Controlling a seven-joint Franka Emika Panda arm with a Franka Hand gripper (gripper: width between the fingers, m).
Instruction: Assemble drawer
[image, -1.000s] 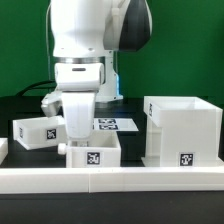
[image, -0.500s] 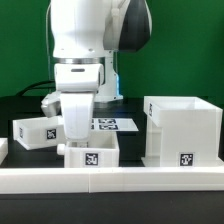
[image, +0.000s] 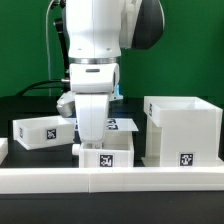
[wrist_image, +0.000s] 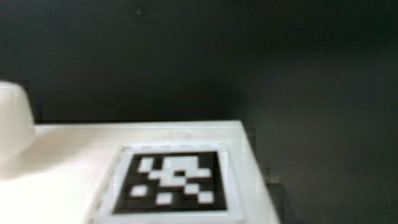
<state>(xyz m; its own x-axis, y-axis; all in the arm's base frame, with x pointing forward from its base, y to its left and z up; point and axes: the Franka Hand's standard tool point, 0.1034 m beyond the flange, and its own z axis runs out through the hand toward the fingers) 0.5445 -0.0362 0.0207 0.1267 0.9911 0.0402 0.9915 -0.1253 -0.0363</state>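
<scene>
Gripper (image: 93, 140) hung low toward the left side of the near tray (image: 106, 158), with the fingertips inside it, lost behind the hand's own body and the tray wall. The jaws were closed, but I could not tell whether on that wall. The wrist view gave no help. It showed only a blurred tag (wrist_image: 173, 182) on a flat white face, taken for part of the tray, with dark table (wrist_image: 267, 60) beyond and no finger clearly in sight.

Position of parts, exterior view:
- Near tray sat directly under the hand, tagged face toward the camera, just behind the low white rail (image: 150, 181).
- Housing (image: 181, 128) stood on the exterior view's right of that tray. It looked close, with only a narrow gap or none; contact could not be judged.
- Far tray (image: 38, 131) lay on the exterior view's left, well apart from the housing and clear of the hand.
- Marker board (image: 125, 125) lay flat behind, partly hidden by the arm.

The key relation was that the housing lay sideways from the hand, toward the exterior view's right, with the near tray between hand and rail. The tray read as roughly square, so no long axis could be named. The housing appeared open at its top rim, and another opening was visible on its left side.

Judgement: any move of this tray toward the housing had room to go on into the housing's open side. The rail closed the front side, and open black table lay only behind and to the exterior view's left.
</scene>
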